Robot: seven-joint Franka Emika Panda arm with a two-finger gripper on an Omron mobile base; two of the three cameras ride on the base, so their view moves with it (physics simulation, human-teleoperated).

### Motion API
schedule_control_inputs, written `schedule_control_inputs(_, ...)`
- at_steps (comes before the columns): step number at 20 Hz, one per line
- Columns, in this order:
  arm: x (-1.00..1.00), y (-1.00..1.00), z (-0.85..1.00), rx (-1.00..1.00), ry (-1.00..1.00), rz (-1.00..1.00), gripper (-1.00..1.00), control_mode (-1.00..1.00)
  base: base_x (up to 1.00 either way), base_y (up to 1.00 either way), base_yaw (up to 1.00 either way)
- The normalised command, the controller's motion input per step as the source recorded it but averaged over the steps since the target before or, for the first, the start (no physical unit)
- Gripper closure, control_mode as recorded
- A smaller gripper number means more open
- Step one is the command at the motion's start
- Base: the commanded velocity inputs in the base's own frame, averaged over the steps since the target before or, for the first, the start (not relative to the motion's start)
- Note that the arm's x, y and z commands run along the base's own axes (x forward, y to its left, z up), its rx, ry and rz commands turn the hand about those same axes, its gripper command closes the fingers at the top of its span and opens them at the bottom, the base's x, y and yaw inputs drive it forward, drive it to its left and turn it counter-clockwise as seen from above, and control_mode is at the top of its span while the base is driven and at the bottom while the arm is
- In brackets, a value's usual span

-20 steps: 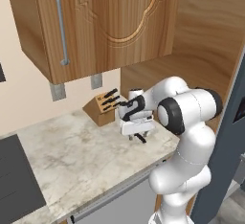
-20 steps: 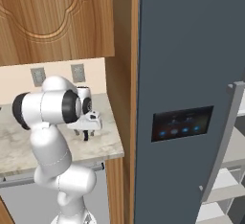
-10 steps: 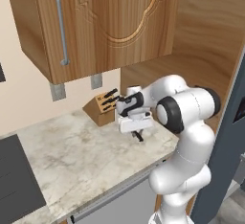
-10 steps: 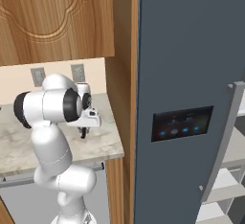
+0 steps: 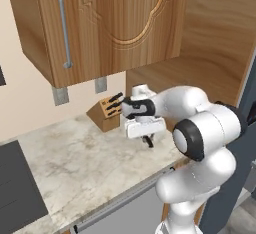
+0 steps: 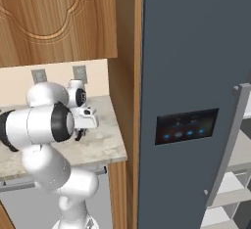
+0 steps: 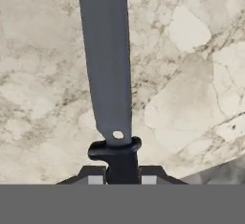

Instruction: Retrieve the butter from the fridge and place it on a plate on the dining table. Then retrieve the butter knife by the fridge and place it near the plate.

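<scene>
Left base view: end effector [image 5: 146, 139] low over the marbled table [image 5: 70, 163] beside the knife block [image 5: 106, 114], pointing down. A second back, fingers stood wide over a small dark thing on the stone; half a second back, drawn in — now narrow, with a dark sliver at the tips, too small here to name. Wooden cabinet [image 5: 100, 23] overhead, nothing but the arm shifted.

Right base view: same pose from the other side — end effector [image 6: 80, 134] down near the table's edge [image 6: 105, 147], hard by the wooden side panel and the slate-blue fridge [image 6: 196, 76]. Fridge door with its lit black panel shut on this side; an open door and white shelves at the far right. No butter or plate visible here. Gripper hardly moved across the three moments; the arm's links shifted and the fingers closed.

Hand view: settles the matter — butter knife [image 7: 106, 65], grey blade running up the frame, black handle pinched between the two finger tips [image 7: 95, 174] at the bottom. Clamped on the handle, then. Blade close over the stone; whether touching or just clear, cannot tell.

Meaning for the task: grasp on the knife looks made, so probably the second half under way — lift and carry to the dining table next.
</scene>
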Motion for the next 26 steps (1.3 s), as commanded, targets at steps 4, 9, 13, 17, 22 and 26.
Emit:
schedule_control_inputs(4, -1.0, -0.39, 0.44, 0.0, -0.04, -0.07, 1.0, -1.0, 0.0, 0.0, 0.0)
schedule_control_inputs(9, -0.77, -0.39, 1.0, 0.0, 0.0, -0.03, 1.0, -1.0, 0.0, 0.0, 0.0)
schedule_control_inputs(13, -0.96, -0.52, 0.42, 0.02, -0.04, -0.06, 1.0, -1.0, 0.0, 0.0, 0.0)
schedule_control_inputs(17, -0.78, -0.12, 0.5, 0.02, -0.13, 0.0, 1.0, -1.0, 0.0, 0.0, 0.0)
schedule_control_inputs(22, -0.34, 0.0, 0.69, 0.0, 0.0, 0.0, 1.0, -1.0, 0.0, 0.0, 0.0)
schedule_control_inputs(26, -0.27, 0.0, 0.2, 0.03, -0.02, 0.0, 1.0, -1.0, 0.0, 0.0, 0.0)
